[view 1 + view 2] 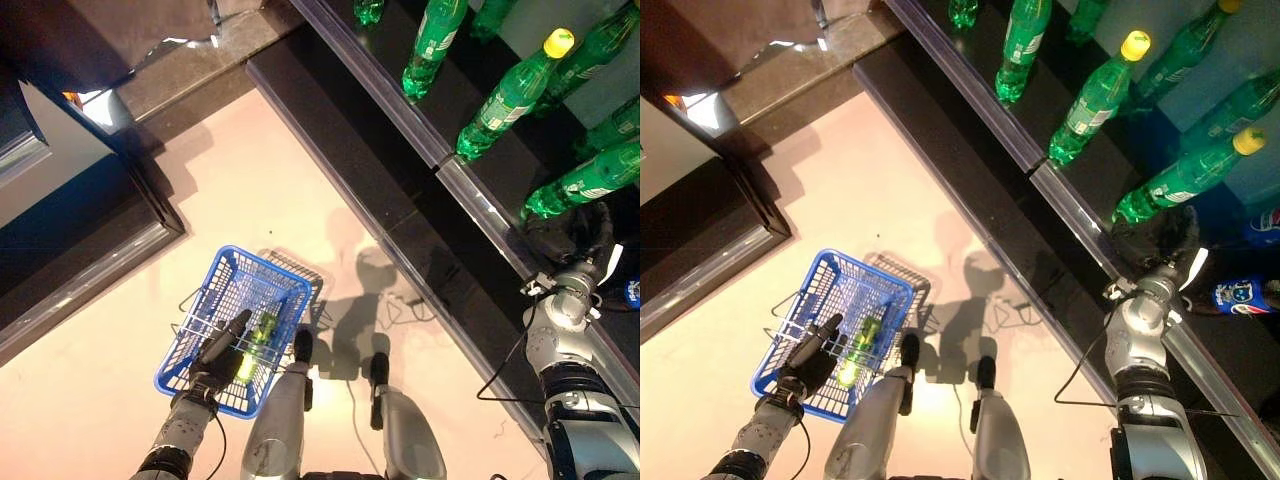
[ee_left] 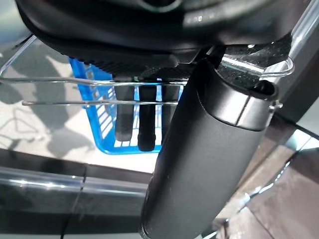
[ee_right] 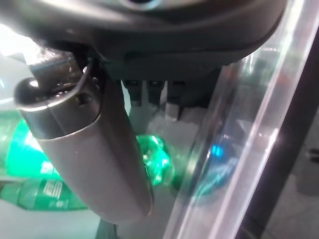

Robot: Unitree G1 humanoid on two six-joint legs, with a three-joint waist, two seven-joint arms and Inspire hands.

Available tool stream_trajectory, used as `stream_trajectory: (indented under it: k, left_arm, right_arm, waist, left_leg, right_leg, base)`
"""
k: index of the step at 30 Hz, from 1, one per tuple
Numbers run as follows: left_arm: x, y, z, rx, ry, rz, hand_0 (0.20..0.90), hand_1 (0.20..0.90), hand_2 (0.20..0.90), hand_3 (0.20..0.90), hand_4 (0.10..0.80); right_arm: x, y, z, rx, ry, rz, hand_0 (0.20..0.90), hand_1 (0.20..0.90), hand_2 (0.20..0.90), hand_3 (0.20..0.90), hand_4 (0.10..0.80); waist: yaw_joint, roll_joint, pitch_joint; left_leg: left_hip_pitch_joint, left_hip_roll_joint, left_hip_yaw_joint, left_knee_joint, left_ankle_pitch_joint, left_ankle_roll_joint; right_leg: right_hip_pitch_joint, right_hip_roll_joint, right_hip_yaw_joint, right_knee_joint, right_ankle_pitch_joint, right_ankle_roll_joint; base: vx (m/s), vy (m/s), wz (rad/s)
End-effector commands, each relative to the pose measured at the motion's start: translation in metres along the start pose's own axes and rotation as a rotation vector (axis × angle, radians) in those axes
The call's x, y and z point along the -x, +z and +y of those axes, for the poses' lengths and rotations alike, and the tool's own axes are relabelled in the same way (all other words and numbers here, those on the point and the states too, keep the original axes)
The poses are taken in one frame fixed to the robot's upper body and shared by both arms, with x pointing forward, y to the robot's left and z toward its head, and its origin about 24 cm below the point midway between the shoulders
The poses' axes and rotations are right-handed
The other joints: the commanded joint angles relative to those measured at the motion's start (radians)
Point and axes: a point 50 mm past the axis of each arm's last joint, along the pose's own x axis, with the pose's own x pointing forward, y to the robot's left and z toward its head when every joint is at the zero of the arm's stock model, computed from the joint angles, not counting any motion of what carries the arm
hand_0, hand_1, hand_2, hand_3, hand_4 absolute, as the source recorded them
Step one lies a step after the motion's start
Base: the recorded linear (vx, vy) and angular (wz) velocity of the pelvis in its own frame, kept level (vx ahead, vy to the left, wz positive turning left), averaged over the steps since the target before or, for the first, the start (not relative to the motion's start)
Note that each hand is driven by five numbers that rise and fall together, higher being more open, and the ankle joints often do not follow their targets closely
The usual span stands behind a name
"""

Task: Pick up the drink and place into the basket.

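Note:
Several green drink bottles with yellow caps stand on the dark shelf (image 1: pixel 470 190) at the right. My right hand (image 1: pixel 572 238) is at the base of the nearest bottle (image 1: pixel 590 180), whose green end (image 3: pixel 155 155) shows just past the hand in the right wrist view. A blue wire basket (image 1: pixel 225 275) hangs low on the left, above the pale floor, with one green bottle (image 1: pixel 256 345) lying inside. My left hand (image 1: pixel 212 358) is over the basket's near side. Its fingers (image 2: pixel 144 124) are closed around the wire handles (image 2: pixel 75 92).
A clear rail (image 1: pixel 420 140) runs along the shelf's front edge. A blue-labelled bottle (image 1: pixel 1238 295) stands on the shelf by my right wrist. A dark cabinet (image 1: pixel 90 210) stands at the left, and a stone ledge (image 1: pixel 190 70) crosses the back.

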Motion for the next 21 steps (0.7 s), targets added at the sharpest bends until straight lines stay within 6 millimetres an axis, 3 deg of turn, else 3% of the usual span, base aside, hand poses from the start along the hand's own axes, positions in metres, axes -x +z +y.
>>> stream_trajectory:
  k: [1,13,21]
  left_arm:
    - [-0.010,0.050,-0.046,-0.032,-0.263,-0.205,0.300,0.300,0.300,0.200,0.100]
    - [-0.009,0.044,-0.045,-0.019,-0.277,-0.199,0.300,0.300,0.300,0.200,0.100]
    - [-0.009,0.041,-0.046,-0.018,-0.283,-0.187,0.300,0.300,0.300,0.200,0.100]
  right_arm:
    - [-0.026,0.072,0.002,-0.064,-0.016,-0.262,0.900,0.900,0.900,0.900,0.800]
    - [-0.026,0.095,0.005,-0.086,0.015,-0.367,0.900,0.900,0.900,0.900,0.800]
    - [-0.024,0.110,0.017,-0.070,0.084,-0.410,0.900,0.900,0.900,0.900,0.800]
  waist:
    - [0.010,0.018,-0.014]
    - [0.005,0.029,-0.018]
    - [0.007,0.032,-0.016]
  left_leg:
    - [0.067,-0.069,-0.041,-0.026,-0.064,0.066]
    - [0.062,-0.074,-0.034,-0.024,-0.068,0.069]
    - [0.009,-0.084,-0.035,0.096,-0.113,0.075]
  right_leg:
    - [-0.066,0.069,-0.058,0.033,0.109,-0.076]
    - [-0.080,0.062,-0.055,0.045,0.096,-0.082]
    - [-0.119,0.044,-0.066,0.148,0.050,-0.096]
  base:
    - [0.000,0.000,0.00]
    - [-0.010,0.011,-0.03]
    - [-0.011,-0.001,-0.04]
